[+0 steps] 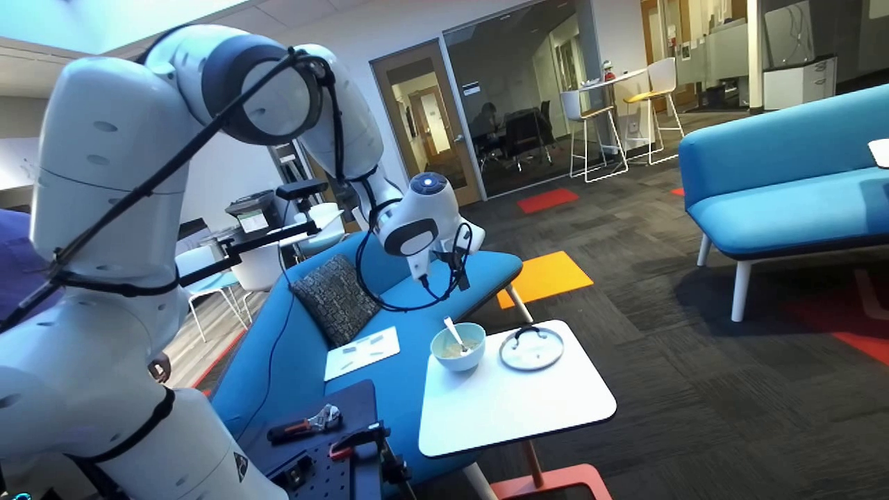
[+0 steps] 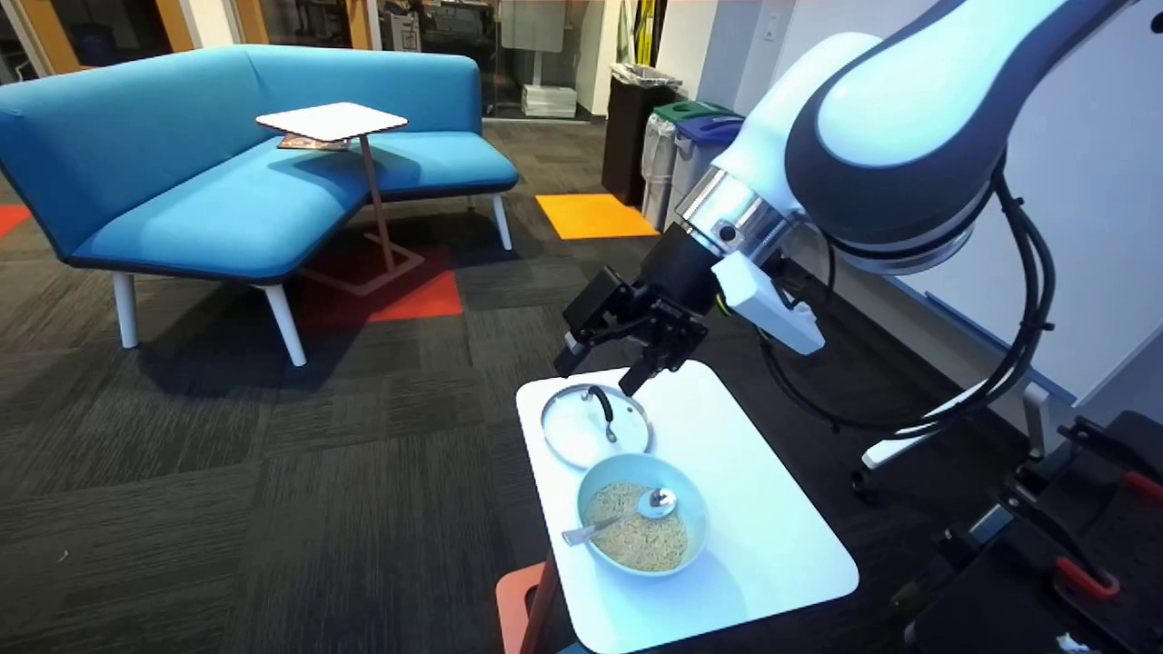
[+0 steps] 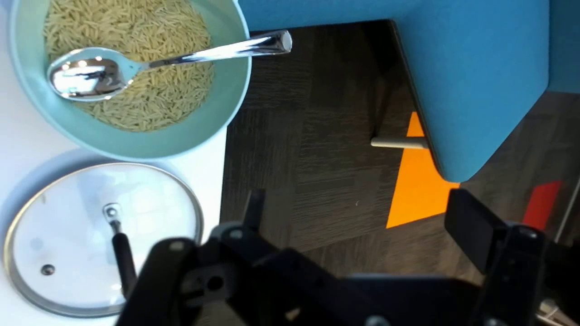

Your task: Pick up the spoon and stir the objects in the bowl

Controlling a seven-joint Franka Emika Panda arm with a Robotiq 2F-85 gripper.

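Note:
A pale blue bowl (image 1: 453, 364) stands on a small white table and shows in both exterior views (image 2: 692, 536). It holds pale rice-like grains (image 3: 149, 27). A shiny metal spoon (image 3: 217, 53) rests in the bowl, its head over the grains and its handle leaning out past the rim. The spoon also shows in both exterior views (image 1: 454, 332) (image 2: 618, 521). My gripper (image 2: 597, 374) is above the table, near the glass lid and apart from the spoon. In the wrist view the gripper (image 3: 355, 199) has its fingers wide apart with nothing between them.
A glass lid (image 3: 158, 190) with a black handle lies beside the bowl on the white table (image 1: 514, 410). A blue sofa (image 1: 410, 347) with a grey pillow (image 1: 337, 298) is beside the table. Tools lie on a dark bench (image 1: 351, 403) near the arm's base.

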